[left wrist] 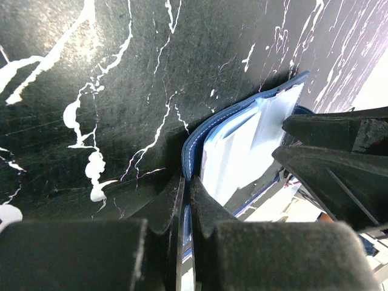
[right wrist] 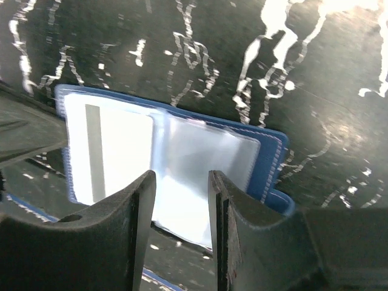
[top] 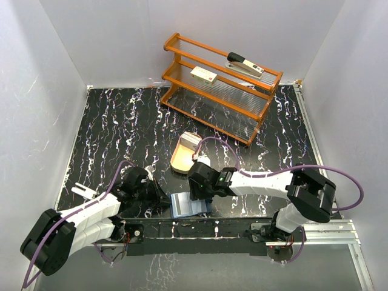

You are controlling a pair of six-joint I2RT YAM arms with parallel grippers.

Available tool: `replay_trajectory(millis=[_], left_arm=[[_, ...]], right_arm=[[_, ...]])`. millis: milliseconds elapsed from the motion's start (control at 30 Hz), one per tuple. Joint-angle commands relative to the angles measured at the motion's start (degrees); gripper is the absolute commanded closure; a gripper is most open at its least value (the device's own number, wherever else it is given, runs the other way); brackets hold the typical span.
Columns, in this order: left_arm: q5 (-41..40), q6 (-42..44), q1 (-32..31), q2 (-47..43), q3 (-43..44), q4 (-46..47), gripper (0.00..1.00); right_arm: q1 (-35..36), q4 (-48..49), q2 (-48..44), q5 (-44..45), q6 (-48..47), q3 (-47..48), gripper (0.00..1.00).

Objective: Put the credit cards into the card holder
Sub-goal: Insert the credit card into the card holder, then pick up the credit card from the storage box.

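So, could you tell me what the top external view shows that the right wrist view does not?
Only the top external view shows the orange rack with the stapler on it, the tan tray holding pale credit cards, and the left arm. The right wrist view shows more closely a striped card sitting in a pocket, and the snap tab. Both show the open card holder with the right gripper over it, jaws apart.
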Motion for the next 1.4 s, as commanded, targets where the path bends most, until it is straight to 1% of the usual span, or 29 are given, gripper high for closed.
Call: replay_trajectory(millis=[0,167,267,400,600,767,900,1033,1233,1367], left_arm=[[-0.5,1.3,-0.2,-0.6,0.3,-3.0,1.00],[-0.1,1.5,-0.2,-0.5,0.9,-3.0,1.00],[0.2,2.2,-0.3,-0.9,1.6,-3.8,1.00],[0.6,2.9,-0.2,-1.7,2.3,-4.8,1.00],[1.7,3.1,-0.3,-1.9,2.4,-4.4,1.00],[2.4,3.3,-0.3,-1.7,2.5,-3.8,1.00],[2.7,3.4,-0.3,-1.5,2.3,-3.5,1.00],[3.1,3.2,-0.2,-1.5,1.9,-3.1,1.00],[3.4,3.6,-0.2,-1.2,1.6,-2.9,1.00],[3.6,3.4,-0.2,-1.2,1.2,-2.8,1.00]], right_arm=[[0.3,-2.8,-3.0,4.6,0.0,-1.6,0.62],[0.3,-4.4,-3.6,5.6,-0.8,-0.3,0.62],[0.3,-6.1,-4.4,5.3,-2.5,2.9,0.62],[0.3,-8.5,-6.6,5.9,-5.8,7.4,0.60],[-0.7,-10.1,-7.6,10.6,-13.0,12.9,0.58],[-4.1,-12.7,-4.1,14.3,-21.8,20.4,0.56],[-8.3,-11.7,-0.7,15.2,-30.0,26.0,0.54],[-9.5,-8.8,3.4,18.9,-37.6,29.5,0.50],[-12.9,-9.3,11.7,20.6,-44.7,37.1,0.47],[-13.1,-7.7,17.5,21.6,-48.7,39.7,0.44]])
